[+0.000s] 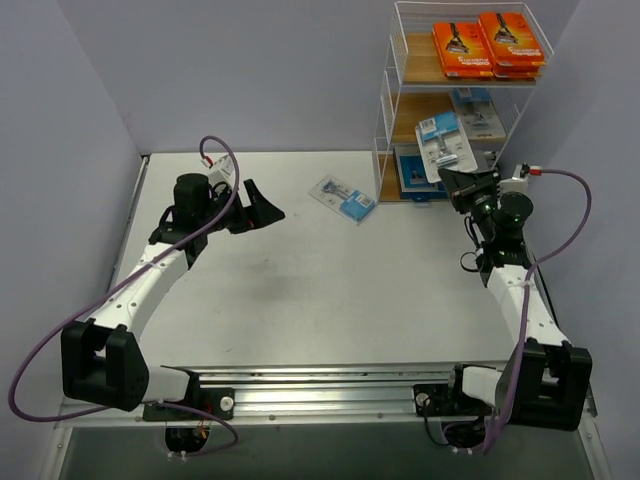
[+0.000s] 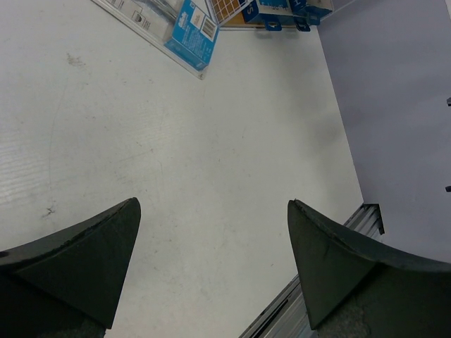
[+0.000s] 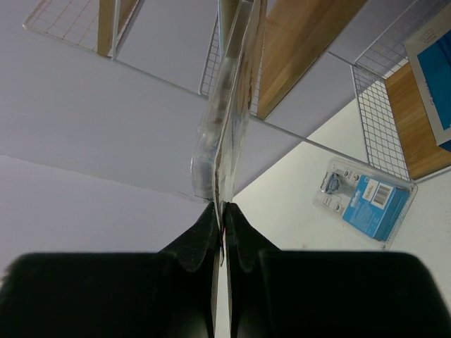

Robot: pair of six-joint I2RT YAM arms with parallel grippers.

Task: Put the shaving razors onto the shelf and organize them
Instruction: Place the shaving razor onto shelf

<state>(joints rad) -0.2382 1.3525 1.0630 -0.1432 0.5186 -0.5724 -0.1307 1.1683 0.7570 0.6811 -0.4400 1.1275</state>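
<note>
Overhead view first. Right gripper (image 1: 450,178) clamped tight on clear blister pack with blue card (image 1: 445,148), held just in front of tall white wire shelf with three wooden tiers (image 1: 418,60), level with its middle tier. Bright orange boxes (image 1: 490,45) stacked on top tier. Blue-and-grey boxes (image 1: 478,115) on middle tier, toward its right. Blue box (image 1: 412,172) on bottom tier. Second clear blister pack (image 1: 343,197) flat on white table (image 1: 300,290), left of shelf foot, near but apart. Left gripper (image 1: 268,203) further left of shelf, jaws spread wide, empty.

Left wrist view next. Two dark fingers (image 2: 91,260) far apart over bare table, nothing between. Second clear blister pack (image 2: 176,24) ahead, toward shelf foot (image 2: 232,8).

Right wrist view last. Fingertips (image 3: 208,225) pressed together on bottom edge only of clear blister pack (image 3: 225,127), standing on edge, reaching up past shelf wood (image 3: 310,35) and wire mesh. Second clear blister pack (image 3: 366,201) on table, out in front of shelf.

Advice, as judgement only. Carry slowly: a thin edge grip, likely to let the pack swing or slip. Aim for bare-looking left part of middle tier, clear of front wire. Tip flat and lower onto wood before parting jaws. Keep left arm back from shelf meanwhile.
</note>
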